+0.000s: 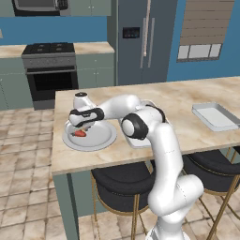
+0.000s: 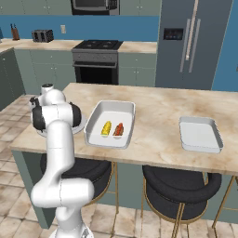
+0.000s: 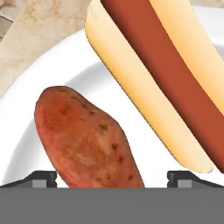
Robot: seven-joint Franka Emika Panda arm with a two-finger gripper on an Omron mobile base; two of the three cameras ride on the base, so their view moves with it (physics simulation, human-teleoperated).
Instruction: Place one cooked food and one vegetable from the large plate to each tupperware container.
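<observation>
While the gripper [image 3: 112, 177] is held low over the large plate [image 1: 101, 138], its jaws are spread wide and nothing is pinched between them. Seen from the hand camera, a reddish-brown potato [image 3: 85, 138] lies between the two fingertips [image 3: 41, 178], and a hot dog in its bun [image 3: 162, 74] lies just beside it, further across the plate; both rest on the plate's pale surface. Beyond the plate, just beside it along the counter [image 2: 158, 111], the larger tupperware container [image 2: 111, 123] is seen to hold two items already: a yellow corn cob [image 2: 106, 128] and a second hot dog [image 2: 118, 129], side by side. That container can be judged as filled with its cooked food and its vegetable. Well apart from the plate, at the far end of the counter, the smaller tupperware container [image 2: 200, 134] is seen with nothing in it. Roughly half the task is therefore judged done; the potato and the remaining hot dog are still to be carried to the smaller container, and the potato appears to be the item lined up for grasping.
</observation>
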